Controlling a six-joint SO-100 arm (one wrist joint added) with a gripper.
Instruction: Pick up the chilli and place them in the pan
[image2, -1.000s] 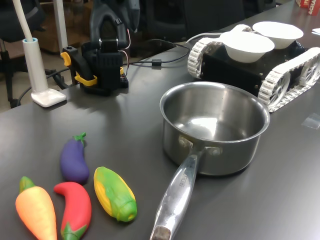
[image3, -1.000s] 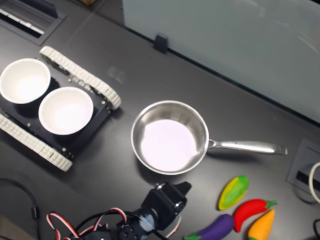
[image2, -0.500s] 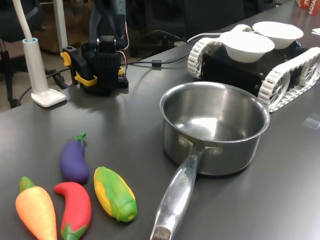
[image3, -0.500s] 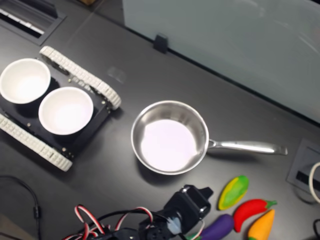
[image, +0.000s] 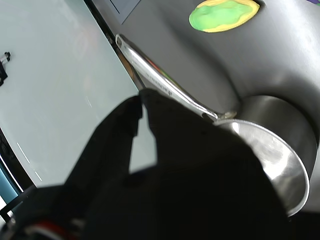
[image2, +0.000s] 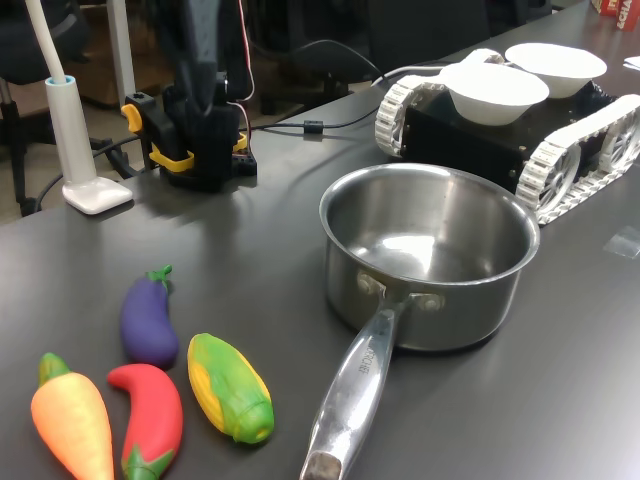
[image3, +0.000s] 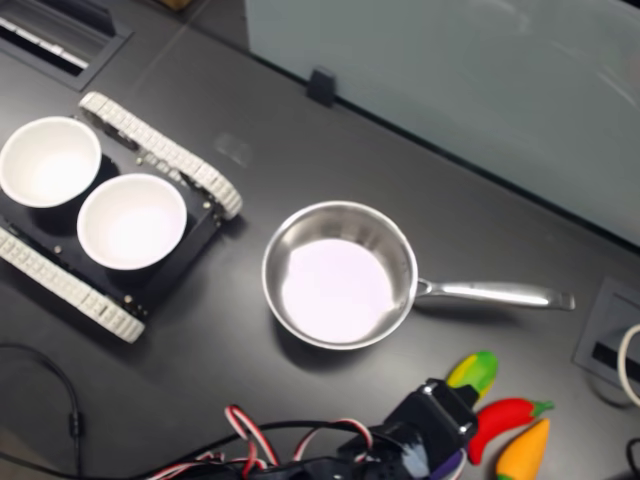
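The red chilli (image2: 150, 415) (image3: 505, 415) lies on the dark table between the orange carrot (image2: 70, 425) (image3: 525, 450) and the yellow-green corn (image2: 230, 388) (image3: 474, 368). The steel pan (image2: 430, 265) (image3: 340, 275) stands empty beside them, and its handle (image: 160, 82) reaches toward the vegetables. In the second exterior view my gripper (image3: 445, 405) hovers over the eggplant (image2: 148, 320) and one end of the corn, just left of the chilli. The wrist view shows the black fingertips (image: 135, 102) meeting with nothing between them, the corn (image: 223, 14) and the pan (image: 280, 150) ahead. The chilli is outside the wrist view.
A tracked vehicle (image2: 590, 125) (image3: 150, 145) carrying two white bowls (image2: 495, 92) (image3: 130, 220) stands beyond the pan. The arm's base (image2: 205, 140) and a white lamp foot (image2: 95, 190) sit at the table's far edge. A recessed socket box (image3: 610, 345) lies past the handle's end.
The gripper has swung toward the second exterior view's right, from below the pan to over the eggplant and corn. In the first exterior view the arm has moved but is still in frame.
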